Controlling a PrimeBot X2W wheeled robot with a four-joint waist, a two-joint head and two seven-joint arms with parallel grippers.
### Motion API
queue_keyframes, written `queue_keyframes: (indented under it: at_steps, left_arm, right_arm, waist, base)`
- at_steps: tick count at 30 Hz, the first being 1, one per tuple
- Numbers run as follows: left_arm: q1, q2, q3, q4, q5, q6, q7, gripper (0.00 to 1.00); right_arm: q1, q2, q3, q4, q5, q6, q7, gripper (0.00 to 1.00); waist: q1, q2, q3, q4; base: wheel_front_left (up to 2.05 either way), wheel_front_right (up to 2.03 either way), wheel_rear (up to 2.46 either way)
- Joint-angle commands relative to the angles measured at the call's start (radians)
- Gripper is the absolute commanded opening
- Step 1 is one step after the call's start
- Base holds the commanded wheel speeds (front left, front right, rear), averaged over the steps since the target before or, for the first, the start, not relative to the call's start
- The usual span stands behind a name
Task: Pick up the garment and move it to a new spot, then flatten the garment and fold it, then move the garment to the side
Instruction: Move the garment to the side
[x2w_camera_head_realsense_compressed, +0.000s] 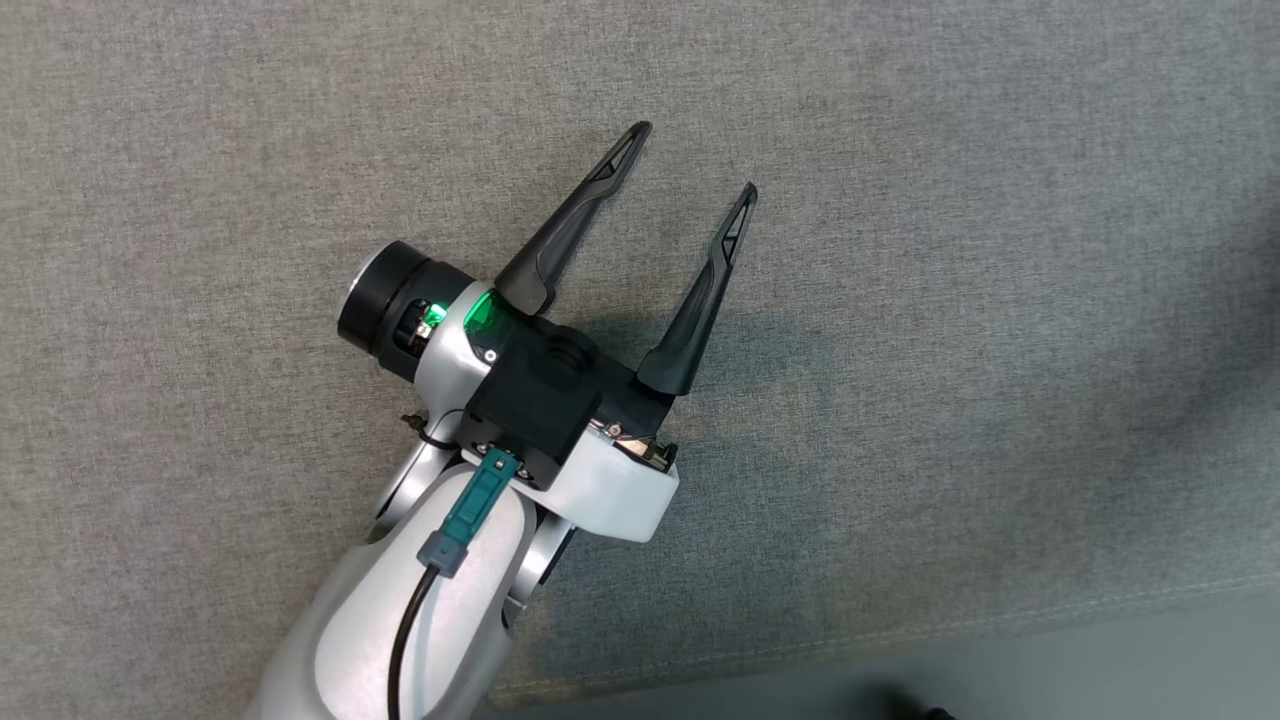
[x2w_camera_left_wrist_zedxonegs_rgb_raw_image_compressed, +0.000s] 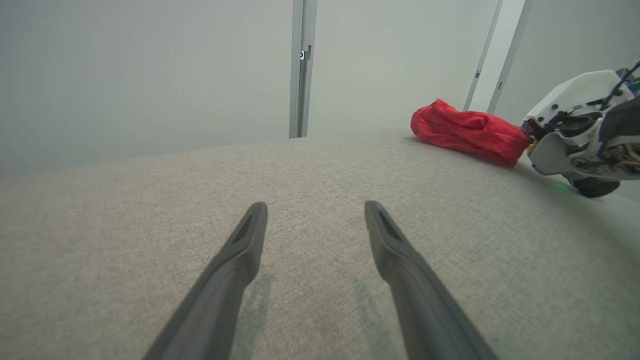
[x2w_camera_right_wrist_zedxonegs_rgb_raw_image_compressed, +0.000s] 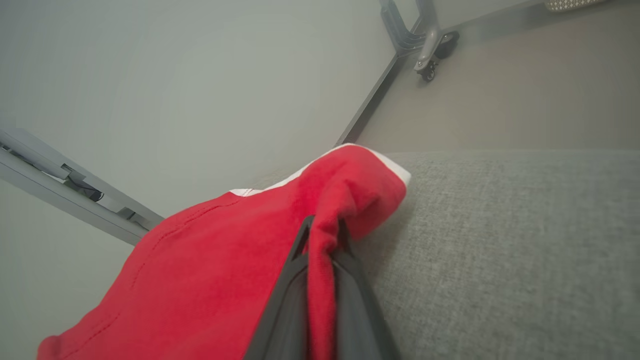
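Your left pincer (x2w_camera_head_realsense_compressed: 695, 160) is spread wide over the grey fabric-covered bench (x2w_camera_head_realsense_compressed: 1000, 300), with nothing between its two dark fingers. In the head view the fingers point toward one o'clock and the pale forearm comes in from seven o'clock. A green light (x2w_camera_head_realsense_compressed: 485, 312) glows on the wrist, and a teal plug (x2w_camera_head_realsense_compressed: 475, 505) with a black cable sits on its back. A soft shadow lies on the cloth beside the fingers. The tips are clear of the bench.

Your right pincer (x2w_camera_right_wrist_zedxonegs_rgb_raw_image_compressed: 325, 225) is clenched on the red garment (x2w_camera_right_wrist_zedxonegs_rgb_raw_image_compressed: 225, 270). In the right wrist view a fold of red cloth runs up between the two fingers and spills over their tips toward one o'clock, with white trim along its edge. The rest of the garment spreads toward eight o'clock. Past the bench, at one o'clock, you see the floor and a castor wheel (x2w_camera_right_wrist_zedxonegs_rgb_raw_image_compressed: 430, 70) under a dark frame.

In the left wrist view the garment lies bunched at two o'clock, near the far edge of the bench and well apart from the left pincer. The right arm's white wrist meets the garment's three o'clock end.
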Motion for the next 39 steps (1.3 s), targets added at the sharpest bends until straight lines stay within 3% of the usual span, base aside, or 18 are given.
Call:
queue_keyframes:
  at_steps: [1,5,6,7,8,16,21,25,29,37,38,39]
  left_arm:
    - [-0.005,0.011,0.022,0.0,0.012,0.01,0.009,1.0]
    - [-0.012,0.009,0.016,0.01,0.009,0.012,0.007,1.0]
    - [-0.011,0.008,0.016,0.014,0.007,0.013,0.006,1.0]
    - [-0.01,0.008,0.016,0.018,0.004,0.014,0.003,1.0]
    - [-0.008,0.007,0.016,0.021,0.001,0.015,0.001,1.0]
    - [0.013,0.002,0.018,0.059,-0.027,0.024,-0.02,1.0]
    - [0.041,-0.004,0.036,0.089,-0.055,0.05,-0.03,1.0]
    - [0.077,-0.009,0.057,0.112,-0.087,0.074,-0.034,1.0]
    - [0.123,-0.015,0.09,0.135,-0.136,0.107,-0.037,1.0]
    - [0.239,-0.021,0.151,0.153,-0.212,0.146,-0.038,1.0]
    - [0.239,-0.021,0.151,0.153,-0.212,0.146,-0.038,1.0]
    - [0.267,-0.022,0.164,0.151,-0.225,0.148,-0.038,1.0]
  right_arm:
    - [0.005,-0.002,-0.019,-0.009,-0.026,0.0,-0.005,0.0]
    - [-0.002,0.015,-0.086,-0.003,-0.082,0.0,-0.005,0.0]
    - [0.0,0.018,-0.102,-0.004,-0.099,0.0,-0.005,0.08]
    - [0.003,0.022,-0.119,-0.003,-0.116,0.0,-0.005,0.34]
    - [0.008,0.023,-0.14,-0.003,-0.138,0.0,-0.005,1.0]
    - [0.057,0.031,-0.314,-0.029,-0.374,0.0,-0.005,1.0]
    - [0.059,0.047,-0.316,-0.083,-0.478,0.0,-0.005,1.0]
    - [0.09,0.064,-0.17,-0.104,-0.49,0.0,-0.005,1.0]
    - [0.167,0.076,0.003,-0.125,-0.408,0.0,-0.005,1.0]
    - [0.403,0.087,0.47,-0.219,-0.077,0.0,-0.005,1.0]
    - [0.403,0.087,0.47,-0.219,-0.077,0.0,-0.005,1.0]
    - [0.468,0.087,0.591,-0.27,-0.022,0.0,-0.005,1.0]
  waist:
    - [0.0,0.0,-0.003,-0.002]
    - [0.0,0.0,-0.018,-0.005]
    - [0.0,0.0,-0.024,-0.006]
    - [0.0,0.0,-0.03,-0.007]
    - [0.0,0.0,-0.036,-0.008]
    - [0.0,0.0,-0.122,-0.016]
    - [0.0,0.0,-0.203,-0.009]
    - [0.0,0.0,-0.276,0.004]
    - [0.0,0.0,-0.356,0.023]
    - [0.0,0.0,-0.521,0.06]
    - [0.0,0.0,-0.521,0.06]
    - [0.0,0.0,-0.553,0.07]
  base:
    - [0.0,0.0,0.0]
    - [0.0,0.0,0.0]
    - [0.0,0.0,0.0]
    - [0.0,0.0,0.0]
    - [0.0,0.0,0.0]
    - [0.0,0.0,0.0]
    - [0.0,0.0,0.0]
    - [0.0,0.0,0.0]
    - [0.0,0.0,0.0]
    - [0.0,0.0,0.0]
    - [0.0,0.0,0.0]
    - [0.0,0.0,0.0]
